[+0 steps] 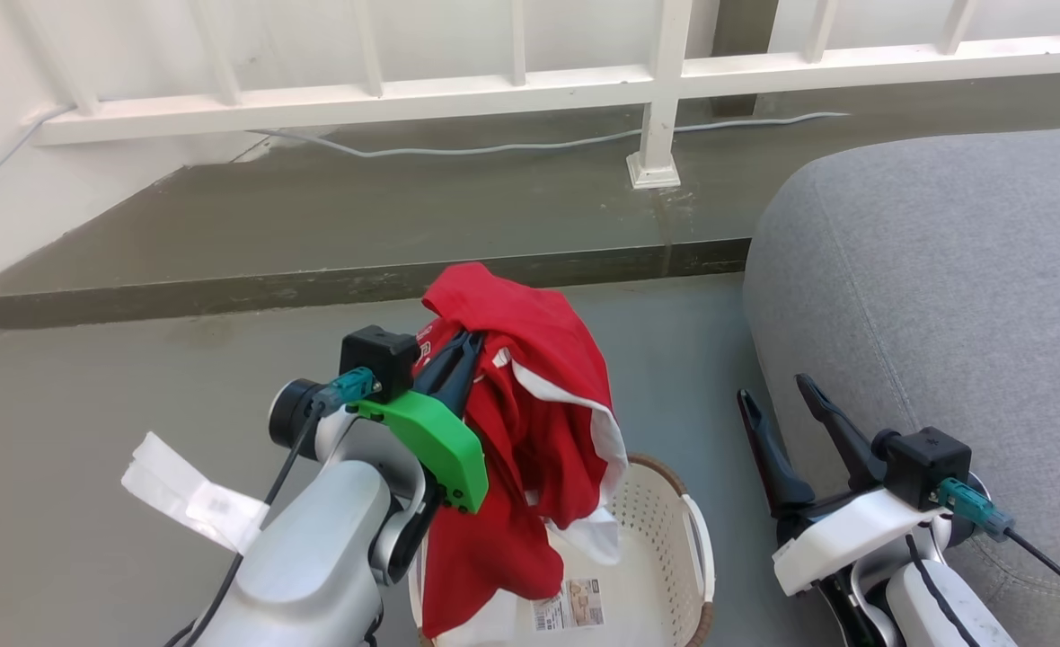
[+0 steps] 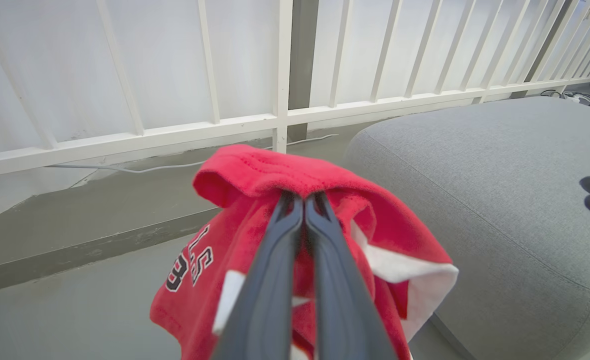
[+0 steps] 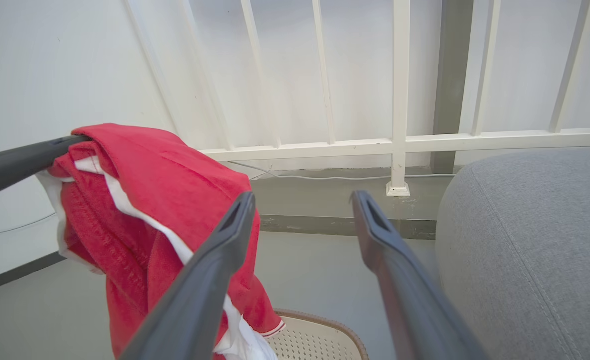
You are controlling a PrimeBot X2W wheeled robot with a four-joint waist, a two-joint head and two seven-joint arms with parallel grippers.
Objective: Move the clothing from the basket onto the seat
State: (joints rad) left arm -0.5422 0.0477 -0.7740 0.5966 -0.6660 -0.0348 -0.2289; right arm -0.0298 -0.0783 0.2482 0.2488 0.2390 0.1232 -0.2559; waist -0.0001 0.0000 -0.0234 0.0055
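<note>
The left gripper (image 1: 469, 343) sits in the middle of the head view. Its two dark fingers are pressed together on a fold of the clothing (image 1: 539, 404), with only a sliver of gap between them in the left wrist view. The red cloth bunches over the fingertips and hangs down from them in a long drape. A white-trimmed edge and a white part show on its right side, and dark lettering shows low and left in the left wrist view.

The lower folds fall across the left part of the basket (image 1: 669, 512), which stands at the bottom centre of the head view. Its label sticker (image 1: 570, 604) is visible on the bottom (whether the lowest cloth rests on the basket floor cannot be told).

The right gripper (image 1: 772, 388) is at the lower right of the head view. Its fingers are spread well apart and hold nothing, pointing up the frame just beside the left edge of the seat (image 1: 943, 270). The grey seat takes up the right side of the head view, well apart from the hanging clothing.

A white railing (image 1: 656, 81) runs across the top of that view, with a pale cable (image 1: 494, 146) lying on the ledge below it.
</note>
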